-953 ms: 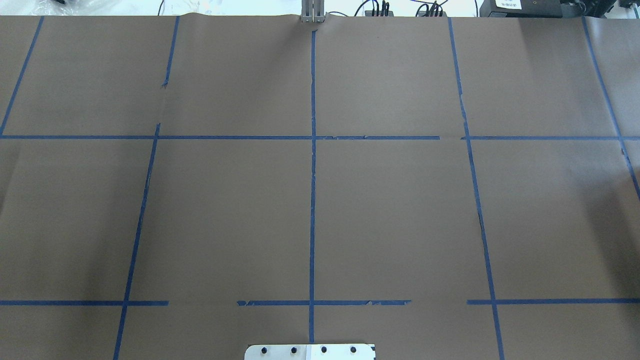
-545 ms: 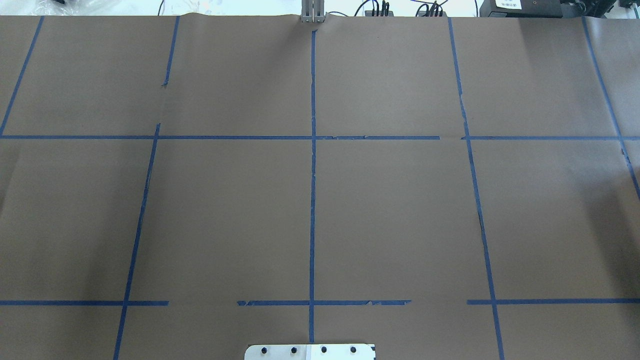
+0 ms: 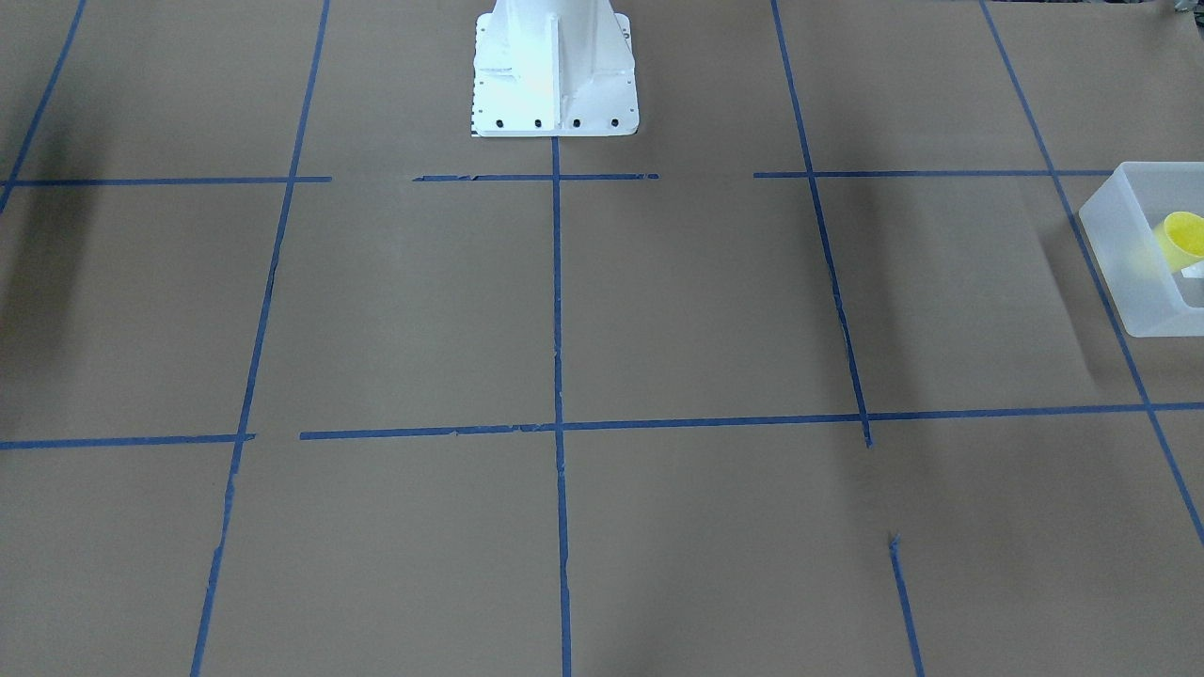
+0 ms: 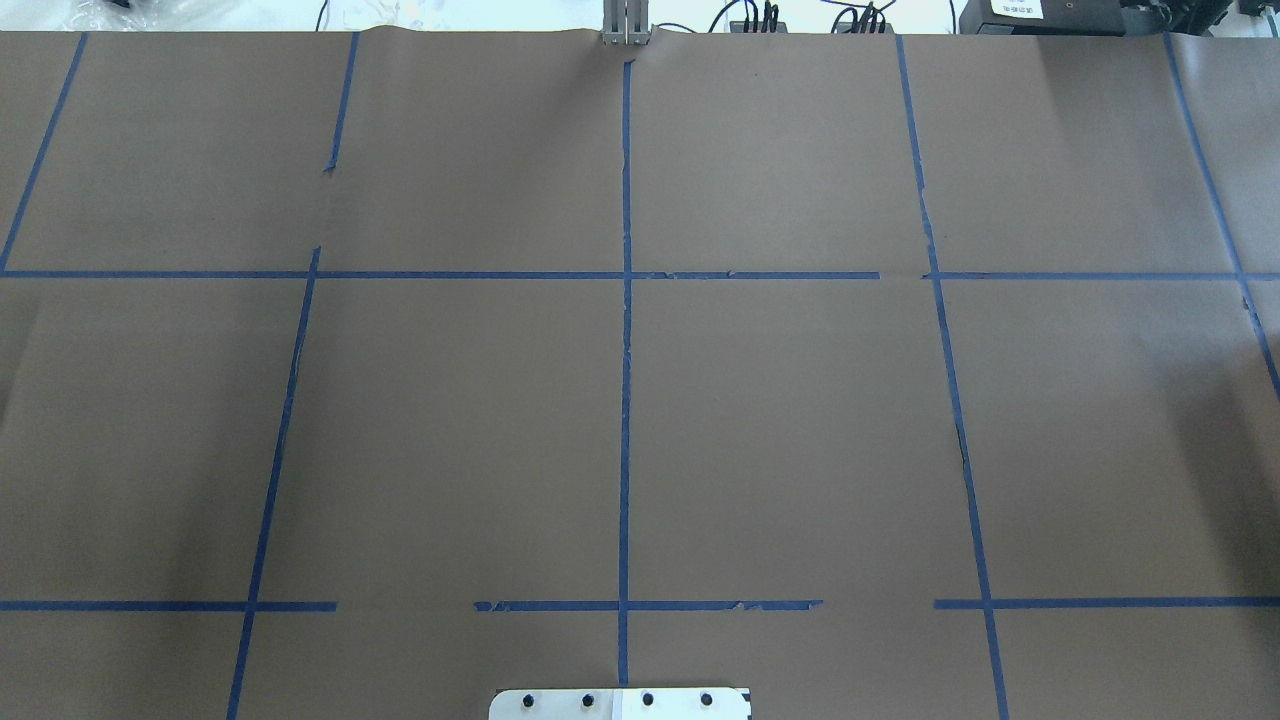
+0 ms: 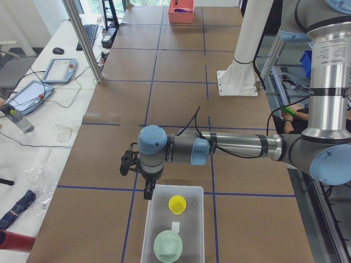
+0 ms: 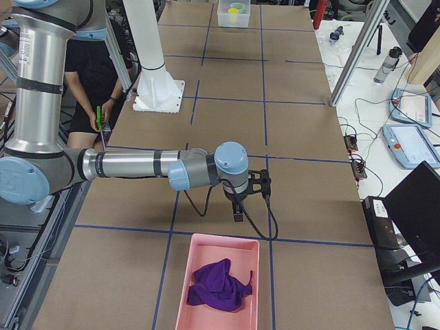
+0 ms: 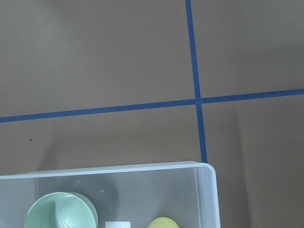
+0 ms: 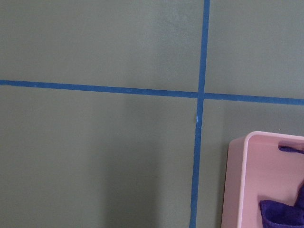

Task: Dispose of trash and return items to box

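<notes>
The frosted white box (image 5: 149, 222) sits at the table's left end, holding the yellow cup (image 5: 176, 204) and the mint-green bowl (image 5: 168, 246). The left wrist view looks down on the box's rim (image 7: 209, 190), the bowl (image 7: 59, 214) and the cup (image 7: 164, 222). My left gripper (image 5: 147, 191) hangs just off the box's end wall; I cannot tell whether it is open or shut. The purple rag (image 6: 216, 285) lies in a pink bin (image 6: 180, 289) at the right end. Just off that bin hangs my right gripper (image 6: 237, 214), its state unreadable too.
Brown paper with blue tape lines covers the table (image 4: 800, 420). The white robot base (image 3: 553, 66) stands at the near-side middle. A person (image 6: 103, 75) sits behind the robot. Tablets, cables and bottles lie on the side bench (image 6: 405, 117).
</notes>
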